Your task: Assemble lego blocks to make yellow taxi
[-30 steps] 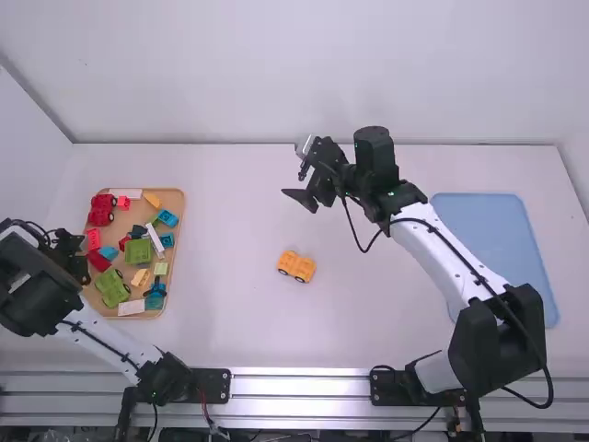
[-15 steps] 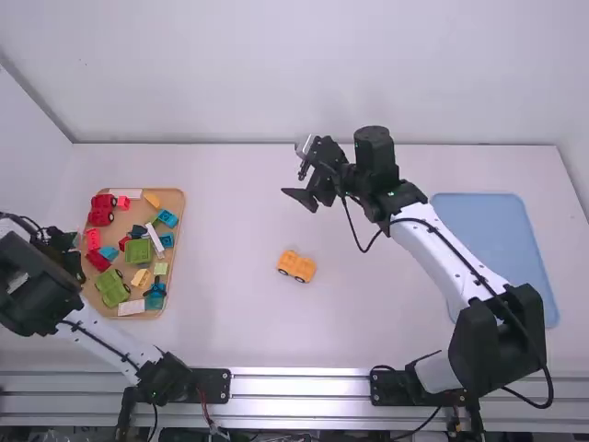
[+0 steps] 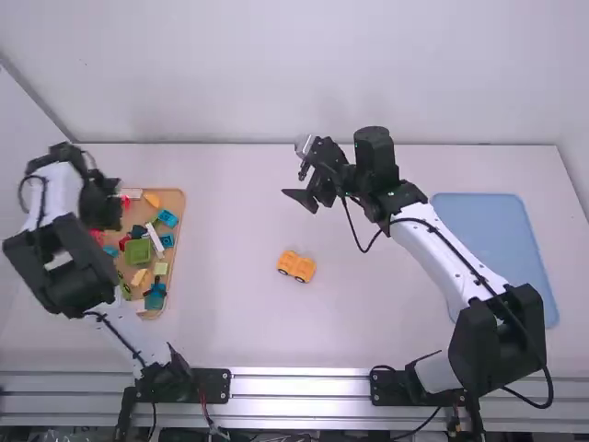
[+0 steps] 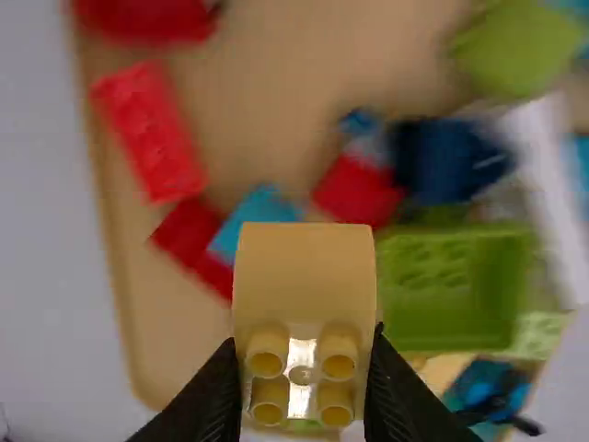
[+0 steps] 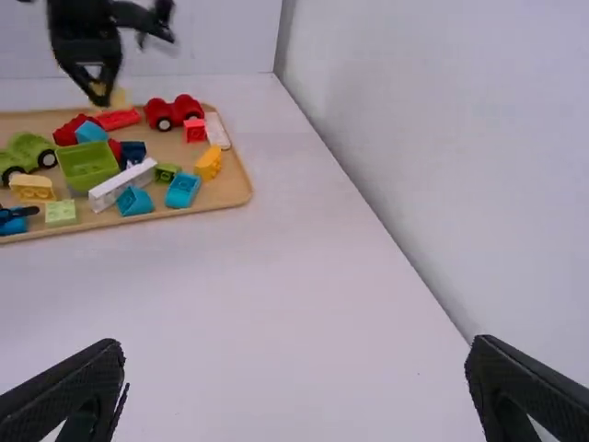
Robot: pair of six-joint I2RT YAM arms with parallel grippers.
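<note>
The left gripper (image 4: pixel 303 366), clamped on a pale-yellow studded plastic block (image 4: pixel 304 276), has swung to the tan tray's (image 3: pixel 182 214) far-left corner, probably bound for the orange-yellow wheeled plastic base (image 3: pixel 295 266) midway between the white surface's (image 3: pixel 230 295) side edges; the right gripper (image 5: pixel 296 354) gapes.

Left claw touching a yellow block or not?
Touching: in the left wrist view, the left claw has the yellow block pinched between its fingers.
</note>
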